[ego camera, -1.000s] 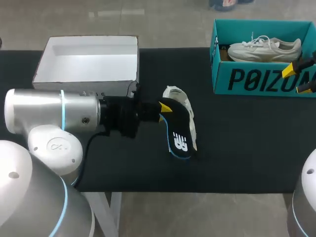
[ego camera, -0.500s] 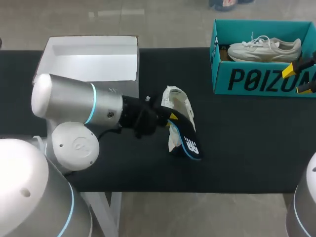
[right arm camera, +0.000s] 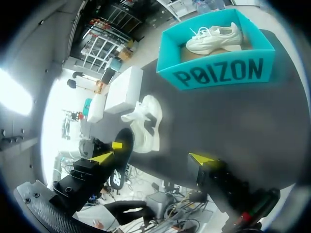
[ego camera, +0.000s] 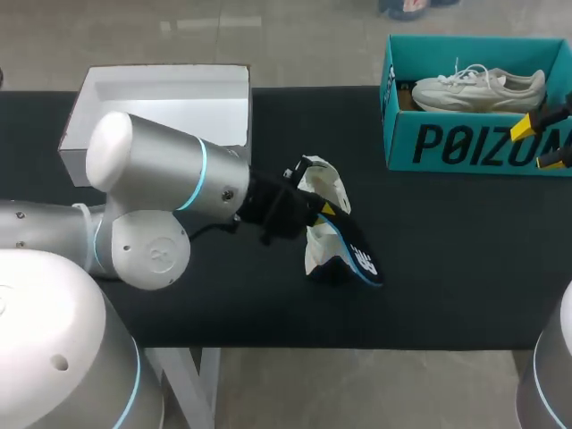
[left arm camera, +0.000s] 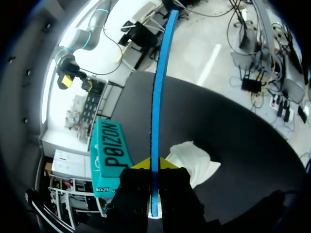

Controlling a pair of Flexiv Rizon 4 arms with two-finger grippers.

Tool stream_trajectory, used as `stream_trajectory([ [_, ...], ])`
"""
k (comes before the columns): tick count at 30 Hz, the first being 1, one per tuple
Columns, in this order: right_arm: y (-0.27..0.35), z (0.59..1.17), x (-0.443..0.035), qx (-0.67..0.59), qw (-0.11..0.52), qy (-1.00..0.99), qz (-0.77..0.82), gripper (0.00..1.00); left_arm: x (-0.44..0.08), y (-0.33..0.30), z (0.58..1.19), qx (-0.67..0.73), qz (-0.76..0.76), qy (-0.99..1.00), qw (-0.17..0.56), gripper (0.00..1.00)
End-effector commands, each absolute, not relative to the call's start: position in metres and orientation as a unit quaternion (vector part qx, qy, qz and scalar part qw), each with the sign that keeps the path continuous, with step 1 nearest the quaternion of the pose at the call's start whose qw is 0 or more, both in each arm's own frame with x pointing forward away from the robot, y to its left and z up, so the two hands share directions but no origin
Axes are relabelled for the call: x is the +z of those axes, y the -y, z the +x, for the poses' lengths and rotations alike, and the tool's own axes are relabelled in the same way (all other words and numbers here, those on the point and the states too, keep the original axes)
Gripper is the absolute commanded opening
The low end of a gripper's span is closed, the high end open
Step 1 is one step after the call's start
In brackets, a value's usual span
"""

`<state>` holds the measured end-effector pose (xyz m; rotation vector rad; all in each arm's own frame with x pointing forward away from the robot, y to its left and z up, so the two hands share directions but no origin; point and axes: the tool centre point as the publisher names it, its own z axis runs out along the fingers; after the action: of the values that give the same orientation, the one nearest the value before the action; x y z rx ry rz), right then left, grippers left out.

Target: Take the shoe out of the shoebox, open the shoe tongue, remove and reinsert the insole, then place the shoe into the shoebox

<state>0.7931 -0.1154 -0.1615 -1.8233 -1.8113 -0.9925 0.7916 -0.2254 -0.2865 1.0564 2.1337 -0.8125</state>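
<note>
My left gripper [ego camera: 324,211] is shut on a black insole [ego camera: 358,260] with a blue rim, held beside the white shoe [ego camera: 322,184] that lies on the black table. In the left wrist view the insole [left arm camera: 156,97] stands edge-on between the shut yellow tips of my left gripper [left arm camera: 151,164], with the shoe [left arm camera: 195,160] just beyond. My right gripper [ego camera: 541,143] stays open in front of the teal shoebox [ego camera: 465,143], holding nothing. The right wrist view shows that gripper [right arm camera: 151,159] wide open, the shoe [right arm camera: 146,121] and the insole [right arm camera: 121,158] ahead of it.
A second white shoe [ego camera: 478,89] lies inside the teal shoebox [right arm camera: 218,73]. A white box lid [ego camera: 161,112] sits at the back left of the table. Black tabletop [ego camera: 447,241] stretches between the shoe and the shoebox.
My left arm has swung forward and to the right. The insole in its gripper has moved right and tipped further over beside the shoe. The right gripper has not moved.
</note>
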Motion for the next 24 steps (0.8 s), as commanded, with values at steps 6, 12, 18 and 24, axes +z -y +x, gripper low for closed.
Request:
stream_trajectory([
  [6,0.115,0.791,-0.161,-0.353,0.191,0.645,-0.65,1.0,-0.293,0.23,0.8,-0.318,0.436,-0.802,0.256,0.0],
  [12,0.115,0.791,-0.161,-0.353,0.191,0.645,-0.65,1.0,-0.301,0.226,0.809,-0.338,0.458,-0.792,0.222,0.0],
  [18,0.115,0.791,-0.161,-0.353,0.191,0.645,-0.65,1.0,-0.301,0.222,0.814,-0.358,0.462,-0.786,0.202,0.0],
  [24,0.115,0.791,-0.161,-0.353,0.191,0.645,-0.65,1.0,-0.299,0.222,0.809,-0.366,0.474,-0.776,0.201,0.0],
])
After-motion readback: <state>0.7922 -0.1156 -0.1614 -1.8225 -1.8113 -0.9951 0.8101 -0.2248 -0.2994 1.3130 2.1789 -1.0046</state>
